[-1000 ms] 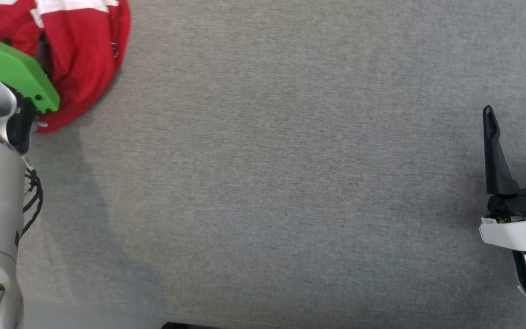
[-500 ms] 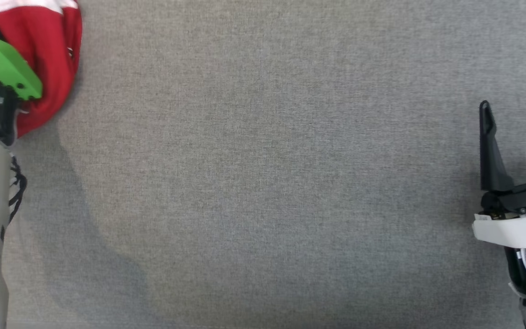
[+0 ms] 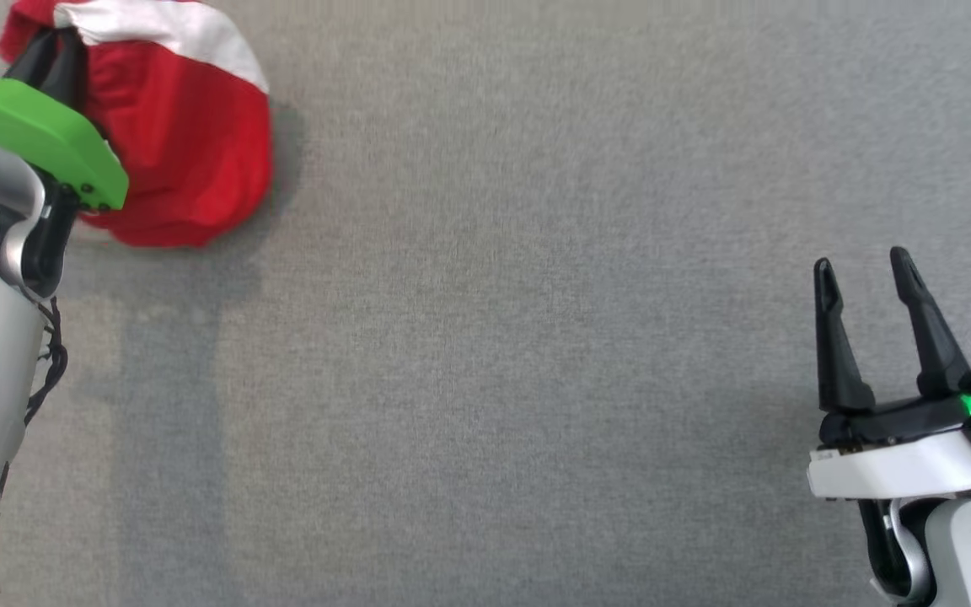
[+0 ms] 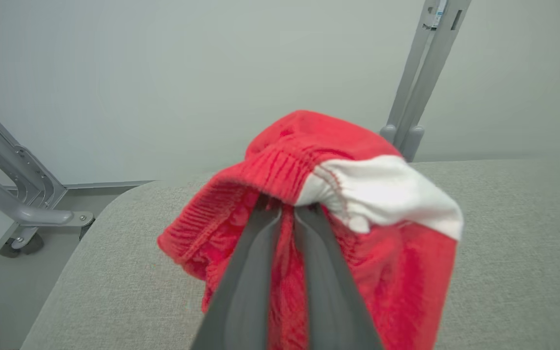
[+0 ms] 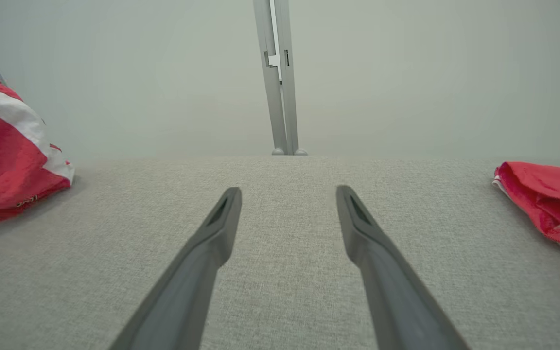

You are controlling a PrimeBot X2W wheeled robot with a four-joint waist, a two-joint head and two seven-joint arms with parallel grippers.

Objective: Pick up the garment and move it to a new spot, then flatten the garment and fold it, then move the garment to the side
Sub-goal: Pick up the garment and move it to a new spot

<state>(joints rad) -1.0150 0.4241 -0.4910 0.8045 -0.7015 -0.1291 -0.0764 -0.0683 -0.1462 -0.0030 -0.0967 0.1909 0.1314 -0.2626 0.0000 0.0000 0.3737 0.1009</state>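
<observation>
The garment [image 3: 186, 160] is red with a white band and is bunched at the table's far left. My left gripper [image 3: 54, 52] is shut on it, its dark fingers pinching the ribbed red waistband. In the left wrist view the garment [image 4: 392, 262] hangs in a bundle around the closed gripper [image 4: 287, 210]. Whether its lower edge rests on the cloth surface I cannot tell. My right gripper [image 3: 862, 263] stands open and holds nothing at the lower right, far from the garment. The right wrist view shows the right gripper [image 5: 288, 193] over bare table, with the garment [image 5: 3, 160] at the left.
The table [image 3: 519, 337] is covered in grey fabric, with a rounded corner [image 4: 114, 204] at the left. Another red cloth [image 5: 547, 199] lies at the right edge. Grey metal posts [image 5: 280, 78] stand behind the table before a pale wall.
The head camera has shifted. My left gripper has closed on the garment and drawn it up from a flatter heap into a hanging bunch. The right gripper stays open.
</observation>
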